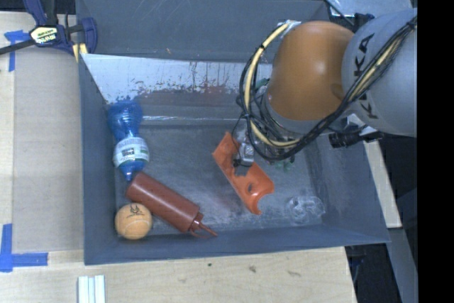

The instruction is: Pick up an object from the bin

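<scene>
An orange plastic piece (248, 182), flat and bent at one end, lies near the middle of the bin floor. My gripper (245, 152) comes down from under the arm's wrist right onto the upper part of that piece. How the jaws stand on it is hidden by the wrist above. A small clear plastic thing (305, 207) lies to the right of the orange piece, near the bin's front wall.
At the bin's left side a crushed blue bottle (126, 135) lies lengthwise. Below it rests a red-brown squeeze bottle (167, 204) with its nozzle pointing right, and a wooden ball (133, 221) sits in the front left corner.
</scene>
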